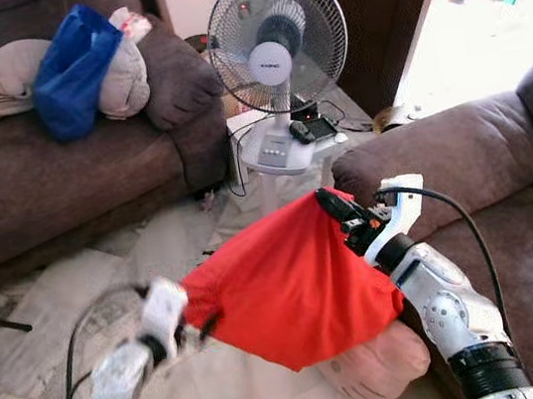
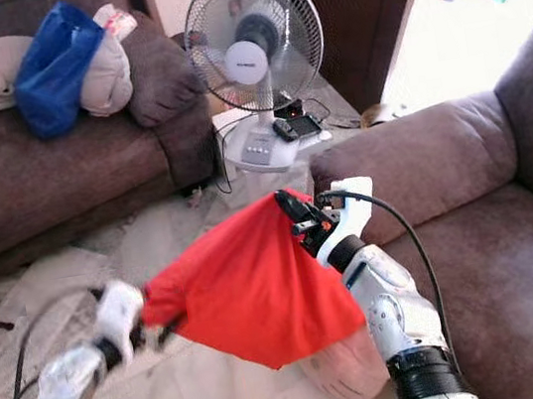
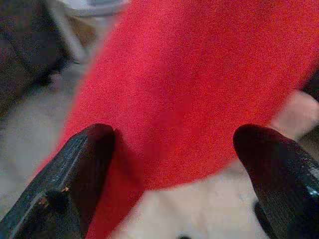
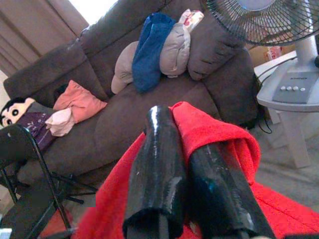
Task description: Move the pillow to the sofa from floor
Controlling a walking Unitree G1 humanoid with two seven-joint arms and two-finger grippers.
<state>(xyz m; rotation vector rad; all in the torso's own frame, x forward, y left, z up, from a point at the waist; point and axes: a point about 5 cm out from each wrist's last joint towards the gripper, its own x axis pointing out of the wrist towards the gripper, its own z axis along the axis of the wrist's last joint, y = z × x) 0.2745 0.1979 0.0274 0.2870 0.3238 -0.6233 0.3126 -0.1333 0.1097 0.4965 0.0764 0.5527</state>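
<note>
Aloft, red cloth (image 1: pixel 289 281) between both end effectors.

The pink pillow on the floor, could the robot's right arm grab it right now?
Probably not yet. The right gripper is shut on the red cloth, which hangs over the pink pillow; it would need to put that down first.
</note>
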